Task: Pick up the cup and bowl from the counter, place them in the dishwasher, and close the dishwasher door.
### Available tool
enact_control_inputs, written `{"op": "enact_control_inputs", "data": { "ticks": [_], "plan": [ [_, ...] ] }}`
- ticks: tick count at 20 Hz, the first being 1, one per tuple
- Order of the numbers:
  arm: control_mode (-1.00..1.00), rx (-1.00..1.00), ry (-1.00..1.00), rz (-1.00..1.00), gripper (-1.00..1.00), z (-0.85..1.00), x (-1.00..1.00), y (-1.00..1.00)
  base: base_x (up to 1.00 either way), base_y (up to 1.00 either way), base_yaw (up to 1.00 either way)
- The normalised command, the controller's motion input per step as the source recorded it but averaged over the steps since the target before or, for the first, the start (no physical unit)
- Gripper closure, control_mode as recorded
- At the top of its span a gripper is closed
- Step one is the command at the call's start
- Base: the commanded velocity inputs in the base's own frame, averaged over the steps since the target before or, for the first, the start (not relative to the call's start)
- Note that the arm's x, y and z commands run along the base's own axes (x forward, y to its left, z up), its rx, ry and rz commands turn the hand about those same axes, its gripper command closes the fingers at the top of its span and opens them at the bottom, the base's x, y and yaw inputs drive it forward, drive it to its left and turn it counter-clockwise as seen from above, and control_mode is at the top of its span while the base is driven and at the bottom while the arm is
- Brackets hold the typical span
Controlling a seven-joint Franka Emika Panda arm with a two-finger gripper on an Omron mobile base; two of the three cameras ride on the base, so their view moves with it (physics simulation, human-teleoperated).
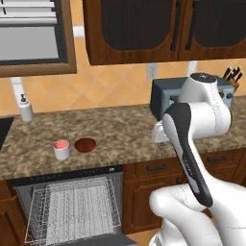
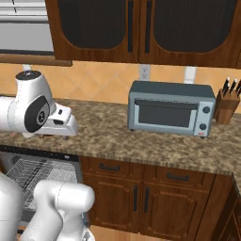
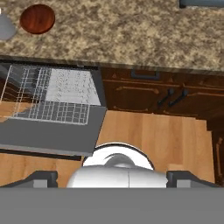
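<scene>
- You see the gripper [image 3: 114, 178] at the bottom of the hand view with its two dark fingertips [image 3: 41, 178] standing wide apart. The jaws are wide and they grip no object.
- The bowl [image 3: 37, 19] is well apart from the gripper, at the upper left of the hand view. It is dark reddish-brown and it lies upright on the counter [image 3: 131, 35].
- The cup [image 1: 61, 149] stands just beside the bowl, on the side farther from the gripper. In the left base view you see its pink inside, and the two things are near each other but do not touch.
- The dishwasher [image 1: 72, 206] is under the counter, below the cup and the bowl. From the gripper it lies to the left in the hand view.
- The dishwasher door [image 3: 43, 138] is open and folded down flat. Its near corner is closer to the fingertips than the cup or the bowl is.
- The white wire rack [image 3: 52, 94] is pulled out over the door.
- In the hand view the wooden floor [image 3: 153, 135] is between the gripper and the dark cabinet fronts.
- The toaster oven [image 2: 170, 113] stands on the counter on the other side of the hand from the cup and the bowl, and the knife block [image 2: 227, 108] is beyond it.
- The soap dispenser [image 1: 26, 108] stands at the wall behind the cup, far from the gripper.
</scene>
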Motion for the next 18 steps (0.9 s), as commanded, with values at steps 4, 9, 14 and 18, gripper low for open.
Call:
{"op": "enact_control_inputs", "data": {
  "ticks": [4,9,14,18],
  "plan": [
    [1.00,0.00,0.00,0.00,-1.00,0.00,0.00,0.00,-0.62,-0.26,0.02],
    [1.00,0.00,0.00,0.00,-1.00,0.00,0.00,0.00,-0.09,-0.48,0.46],
    [1.00,0.00,0.00,0.00,-1.00,0.00,0.00,0.00,0.00,-0.79,0.62],
    [1.00,0.00,0.00,0.00,-1.00,0.00,0.00,0.00,0.22,-0.91,0.45]
  ]
}}
